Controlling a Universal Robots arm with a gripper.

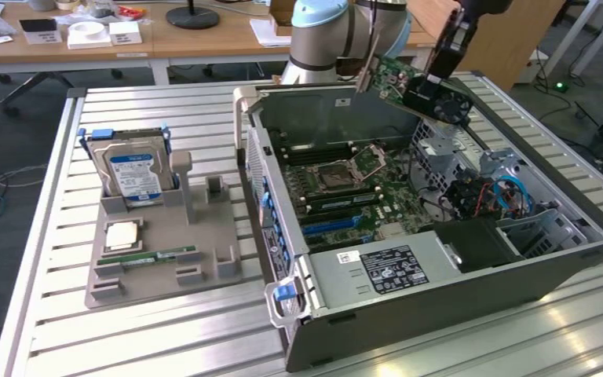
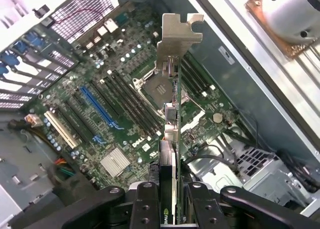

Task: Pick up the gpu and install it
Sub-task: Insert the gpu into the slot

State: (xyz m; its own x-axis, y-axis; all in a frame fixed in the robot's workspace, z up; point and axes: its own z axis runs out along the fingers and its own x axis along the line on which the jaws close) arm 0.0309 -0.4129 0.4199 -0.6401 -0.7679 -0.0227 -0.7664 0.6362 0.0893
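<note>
The gpu is off every surface. It hangs tilted above the far part of the open computer case, over the motherboard. In the wrist view the card is edge-on, with its silver end bracket at the end farthest from the camera, above the CPU socket.

The gripper is closed to a narrow gap on the gpu. Its fingers press on opposite faces of the card near the middle of its length.

Writing:
- "DELL" is printed in white on the motherboard, near the square silver heatsink.
- A green-and-white logo on the card between the fingers is cut off and cannot be read.
- The black label at the near end of the case carries white print too small to read.

The case lies on its side on the slatted metal table. Beside it, on the exterior view's left, is a grey tray. It holds:
- a hard drive with a blue label, upright at the far end;
- a processor chip, lying flat;
- a green RAM stick, just nearer than the chip.
</note>
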